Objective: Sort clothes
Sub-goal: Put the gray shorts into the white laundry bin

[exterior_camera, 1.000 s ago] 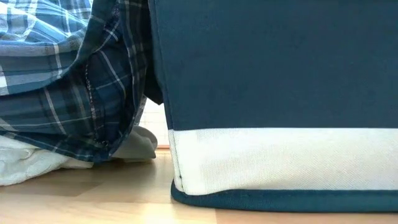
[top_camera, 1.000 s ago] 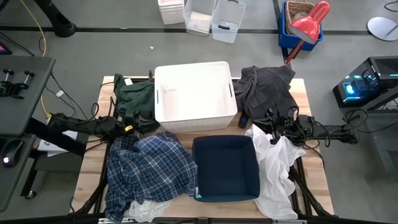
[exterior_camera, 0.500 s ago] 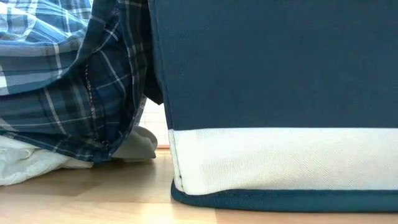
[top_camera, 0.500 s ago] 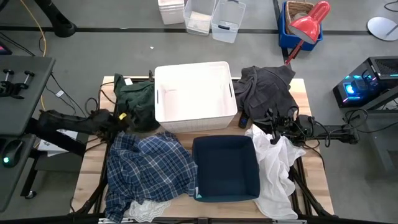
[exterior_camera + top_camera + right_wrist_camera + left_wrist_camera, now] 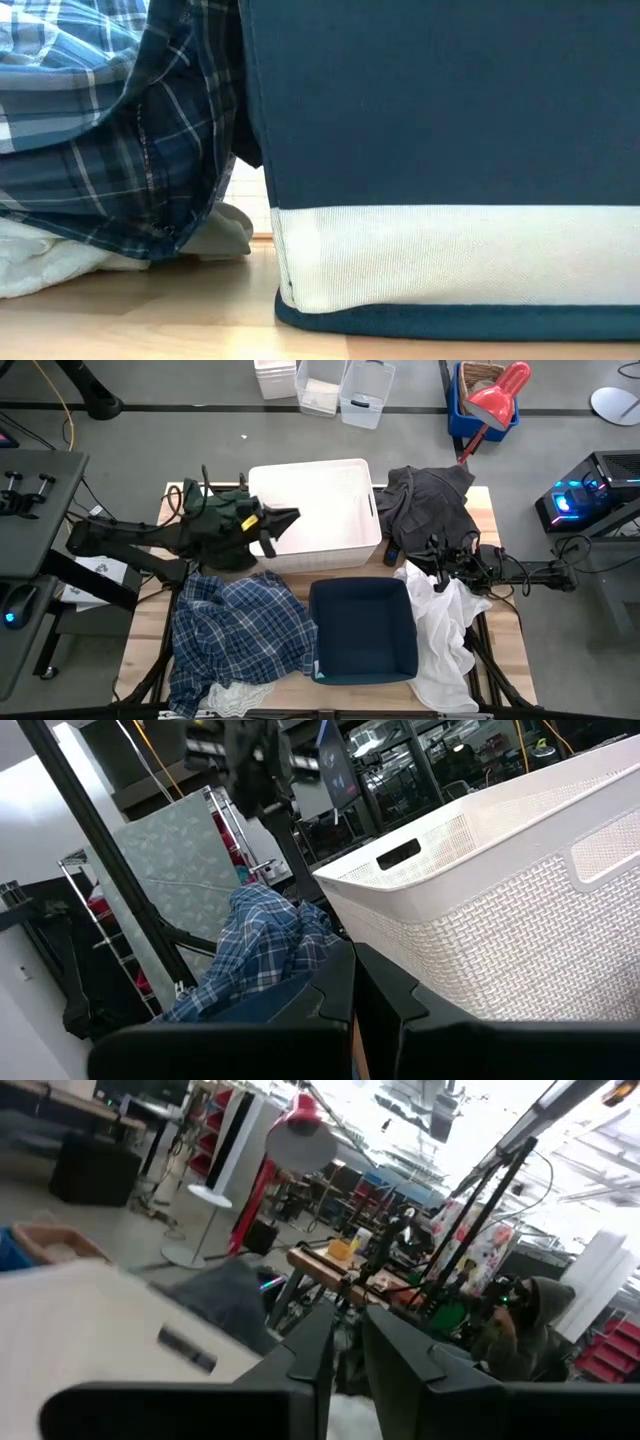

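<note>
The dark green fabric garment [image 5: 222, 525] still lies beside the white plastic lattice bin [image 5: 330, 495]. The left tool [image 5: 283, 520] hangs over that bin's near-left wall, fingers close together, with no cloth between them. The right tool [image 5: 441, 565] waits, fingers together, beside the crumpled white cloth [image 5: 440, 625] on the wooden tabletop [image 5: 505, 650].
</note>
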### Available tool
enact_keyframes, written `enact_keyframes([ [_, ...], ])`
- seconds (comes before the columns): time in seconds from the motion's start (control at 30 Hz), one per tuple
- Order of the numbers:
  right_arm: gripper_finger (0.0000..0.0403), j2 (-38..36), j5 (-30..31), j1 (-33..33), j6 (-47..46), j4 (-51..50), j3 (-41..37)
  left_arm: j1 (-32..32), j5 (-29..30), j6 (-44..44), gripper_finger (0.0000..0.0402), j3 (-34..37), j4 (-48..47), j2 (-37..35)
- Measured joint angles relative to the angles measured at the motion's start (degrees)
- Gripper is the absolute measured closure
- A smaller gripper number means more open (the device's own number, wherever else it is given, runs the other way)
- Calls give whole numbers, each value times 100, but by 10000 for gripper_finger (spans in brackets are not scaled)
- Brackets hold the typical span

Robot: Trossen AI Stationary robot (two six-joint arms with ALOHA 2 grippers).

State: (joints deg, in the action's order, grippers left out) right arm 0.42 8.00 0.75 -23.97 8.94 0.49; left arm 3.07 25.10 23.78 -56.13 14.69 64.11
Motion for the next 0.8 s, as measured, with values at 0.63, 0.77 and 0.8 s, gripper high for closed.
enact_keyframes([
  [0.63,402,1,1310,0,-2264,1049,2,-11,176,-581,296,-1185,-1680,-178],
  [0.77,402,12,1991,-2,-2190,2185,0,8,88,-604,295,-1185,-2377,-654],
  [0.8,402,63,1909,-2,-2026,2550,4,9,90,-604,295,-1185,-2515,-766],
])
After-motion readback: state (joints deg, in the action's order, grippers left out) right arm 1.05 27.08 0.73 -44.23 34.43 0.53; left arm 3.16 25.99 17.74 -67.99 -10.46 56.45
